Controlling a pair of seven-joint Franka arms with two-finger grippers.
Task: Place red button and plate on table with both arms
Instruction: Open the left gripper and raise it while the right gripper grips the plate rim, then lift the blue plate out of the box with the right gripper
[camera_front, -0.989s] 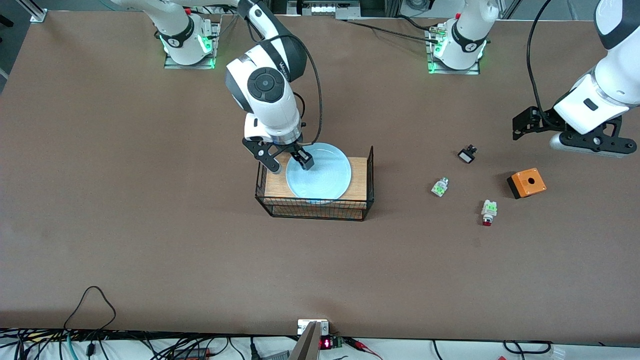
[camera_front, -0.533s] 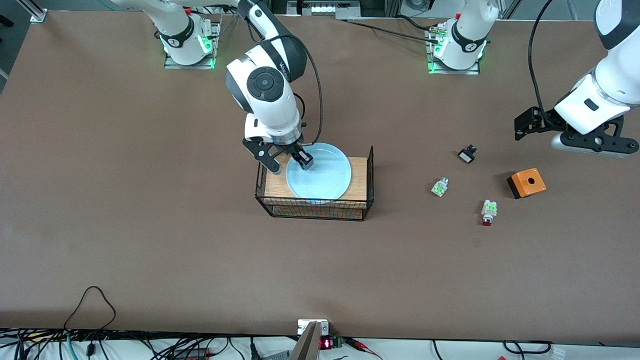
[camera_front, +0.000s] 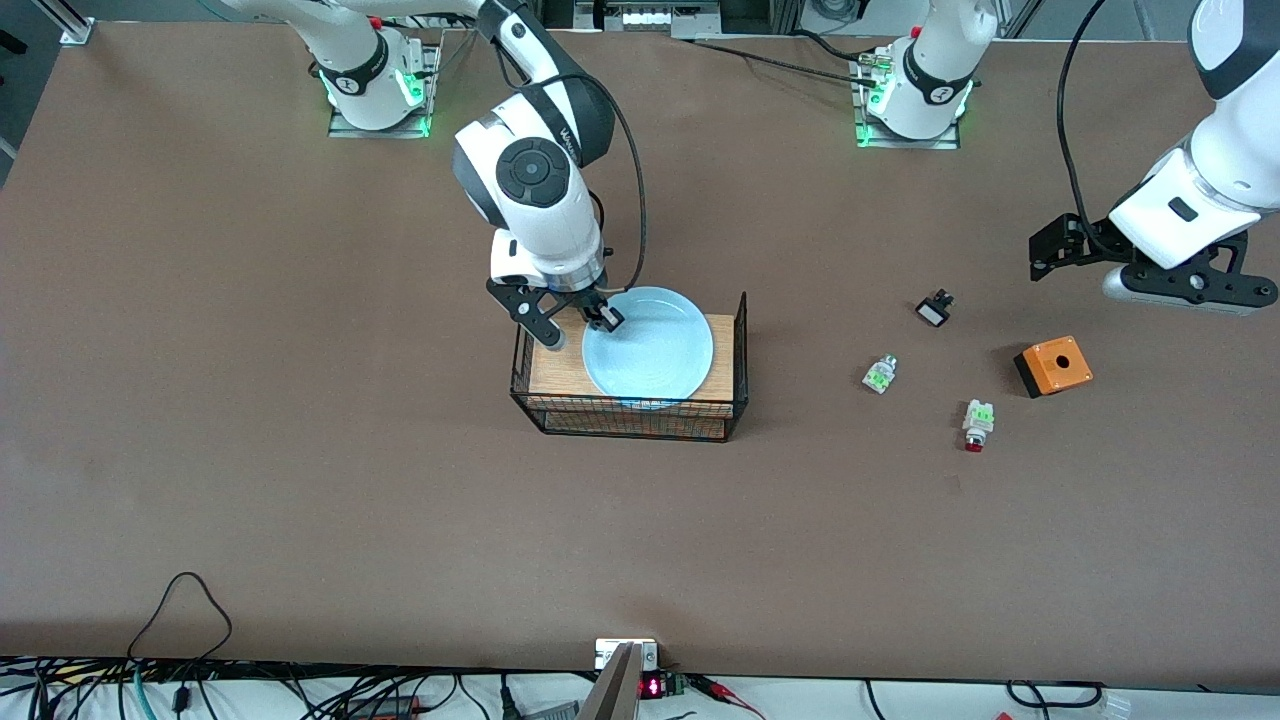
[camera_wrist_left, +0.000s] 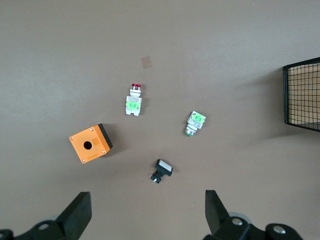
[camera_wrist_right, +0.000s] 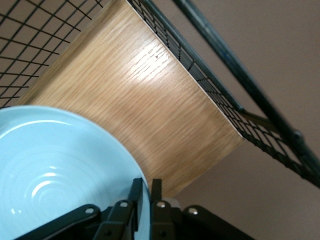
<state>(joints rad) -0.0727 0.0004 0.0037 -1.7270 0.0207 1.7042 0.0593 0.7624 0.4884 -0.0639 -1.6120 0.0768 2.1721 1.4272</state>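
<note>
The pale blue plate (camera_front: 650, 355) lies on the wooden top of the black wire rack (camera_front: 550, 372). My right gripper (camera_front: 592, 322) is shut on the plate's rim at the edge toward the right arm's end. The right wrist view shows both fingers clamped on the rim of the plate (camera_wrist_right: 50, 170), with the gripper (camera_wrist_right: 146, 192) over the wood (camera_wrist_right: 150, 100). The red button (camera_front: 975, 427) lies on the brown table (camera_front: 300, 450), toward the left arm's end. My left gripper (camera_front: 1180, 290) hovers open and empty over the table near it. In the left wrist view the gripper (camera_wrist_left: 147, 220) is apart from the button (camera_wrist_left: 133, 100).
An orange box with a hole (camera_front: 1052, 365) (camera_wrist_left: 90, 144), a green-and-clear part (camera_front: 879, 374) (camera_wrist_left: 195, 122) and a small black part (camera_front: 934, 309) (camera_wrist_left: 162, 170) lie near the red button. The rack's wire end wall (camera_wrist_left: 302, 95) stands up beside the plate.
The plate has shifted a little toward the left arm's end of the rack, with my right gripper now at its rim. The left gripper has barely moved.
</note>
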